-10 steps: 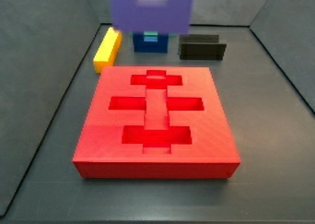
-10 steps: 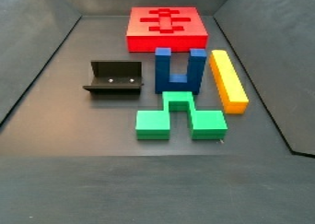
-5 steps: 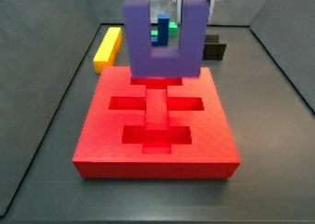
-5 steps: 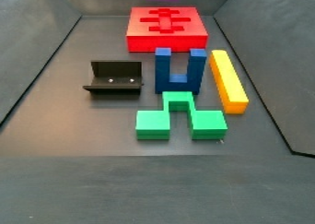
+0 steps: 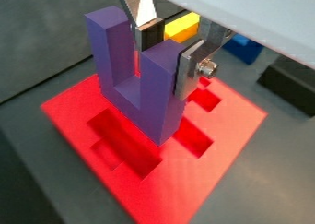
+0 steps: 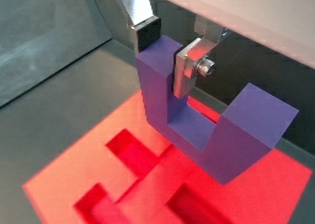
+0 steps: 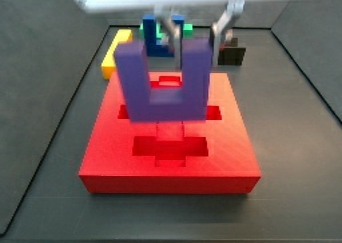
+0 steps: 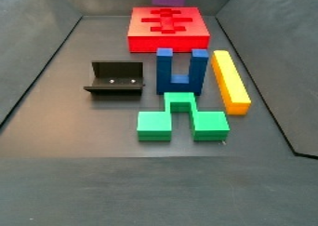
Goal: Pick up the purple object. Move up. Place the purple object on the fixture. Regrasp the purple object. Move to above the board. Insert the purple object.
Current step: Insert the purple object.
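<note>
Dark grey flooring carries the board (image 7: 168, 132), its recesses all unfilled. Above it hangs the purple object (image 7: 163, 79), prongs up, clamped by one prong in the gripper (image 6: 167, 57). The fixture (image 8: 114, 79) stands bare beside the blue block (image 8: 180, 70), so pickup and regrasp look done; insertion remains. The piece hangs clear above the board.
</note>
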### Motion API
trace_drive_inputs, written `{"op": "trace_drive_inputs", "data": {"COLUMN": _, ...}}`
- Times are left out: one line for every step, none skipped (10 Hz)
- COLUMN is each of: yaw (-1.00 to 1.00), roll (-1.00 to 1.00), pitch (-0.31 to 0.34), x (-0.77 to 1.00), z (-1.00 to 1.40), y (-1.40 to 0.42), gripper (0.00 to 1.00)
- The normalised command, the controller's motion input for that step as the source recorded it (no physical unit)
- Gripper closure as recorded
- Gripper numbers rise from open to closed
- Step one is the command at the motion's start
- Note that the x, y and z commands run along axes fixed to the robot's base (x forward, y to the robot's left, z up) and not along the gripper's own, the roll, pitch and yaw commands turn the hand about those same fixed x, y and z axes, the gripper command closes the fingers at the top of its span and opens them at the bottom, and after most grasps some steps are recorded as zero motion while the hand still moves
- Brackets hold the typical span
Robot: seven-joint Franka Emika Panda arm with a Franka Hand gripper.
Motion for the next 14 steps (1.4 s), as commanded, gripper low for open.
{"op": "trace_drive_inputs", "data": {"yaw": 0.25, "roll": 0.14, "pitch": -0.124, "x": -0.06, "z": -0.42, "y": -0.38, "gripper": 1.00}}
{"op": "trace_drive_inputs", "data": {"yaw": 0.19, "roll": 0.16, "pitch": -0.100, "x": -0.09, "z": -0.37, "y": -0.35, "gripper": 1.00}}
{"op": "trace_drive_inputs", "data": {"yaw": 0.15, "roll": 0.16, "pitch": -0.100, "x": -0.13, "z": -0.39, "y": -0.32, "gripper": 1.00}}
{"op": "trace_drive_inputs", "data": {"yaw": 0.13, "roll": 0.13, "pitch": -0.099, "x": -0.13, "z": -0.37, "y": -0.32, "gripper": 1.00}}
{"op": "trace_drive_inputs", "data": {"yaw": 0.11, "roll": 0.12, "pitch": -0.097, "x": -0.06, "z": -0.31, "y": -0.31, "gripper": 1.00}}
{"op": "trace_drive_inputs", "data": {"yaw": 0.05, "roll": 0.14, "pitch": -0.073, "x": 0.00, "z": -0.25, "y": -0.26, "gripper": 1.00}}
{"op": "trace_drive_inputs", "data": {"yaw": 0.00, "roll": 0.23, "pitch": -0.031, "x": 0.00, "z": -0.20, "y": -0.21, "gripper": 1.00}}
{"op": "trace_drive_inputs", "data": {"yaw": 0.00, "roll": 0.21, "pitch": -0.004, "x": 0.03, "z": -0.09, "y": -0.14, "gripper": 1.00}}
{"op": "trace_drive_inputs", "data": {"yaw": -0.03, "roll": 0.19, "pitch": 0.000, "x": 0.22, "z": 0.00, "y": -0.04, "gripper": 1.00}}
{"op": "trace_drive_inputs", "data": {"yaw": -0.02, "roll": 0.13, "pitch": 0.030, "x": 0.36, "z": 0.00, "y": 0.00, "gripper": 1.00}}
{"op": "trace_drive_inputs", "data": {"yaw": -0.04, "roll": 0.11, "pitch": 0.039, "x": 0.31, "z": 0.00, "y": 0.00, "gripper": 1.00}}
{"op": "trace_drive_inputs", "data": {"yaw": -0.12, "roll": 0.15, "pitch": 0.079, "x": 0.28, "z": 0.00, "y": 0.00, "gripper": 1.00}}
{"op": "trace_drive_inputs", "data": {"yaw": -0.18, "roll": 0.18, "pitch": 0.110, "x": 0.32, "z": 0.00, "y": 0.00, "gripper": 1.00}}
{"op": "trace_drive_inputs", "data": {"yaw": -0.20, "roll": 0.22, "pitch": 0.127, "x": 0.28, "z": 0.00, "y": 0.00, "gripper": 1.00}}
